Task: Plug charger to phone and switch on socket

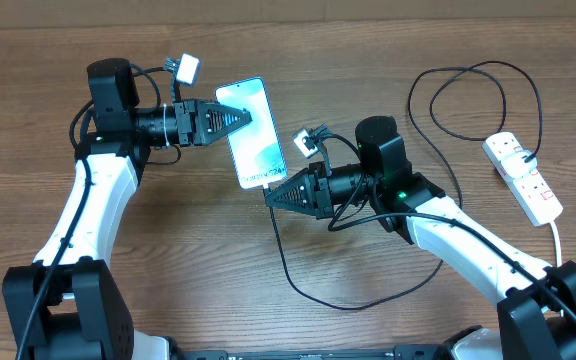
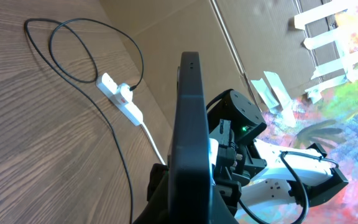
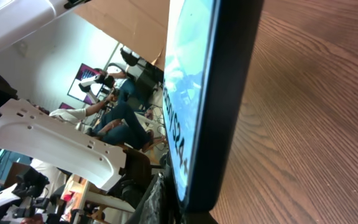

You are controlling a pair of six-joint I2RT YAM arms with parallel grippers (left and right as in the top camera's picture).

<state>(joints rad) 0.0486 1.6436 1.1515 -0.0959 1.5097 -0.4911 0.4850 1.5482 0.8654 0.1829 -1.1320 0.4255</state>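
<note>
Fingers [image 1: 226, 120] of the left gripper [image 1: 266, 120] are clamping the slim, glossy phone [image 1: 258, 152] at mid-table. The right gripper [image 1: 272, 197] is pinching shut on the charger [image 1: 348, 307] at the phone's lower end. Its thin black cable is looping toward the white oblong socket [image 1: 525, 177].

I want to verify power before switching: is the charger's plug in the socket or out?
In. A white plug sits in the socket, and the charger cable runs from it.
</note>
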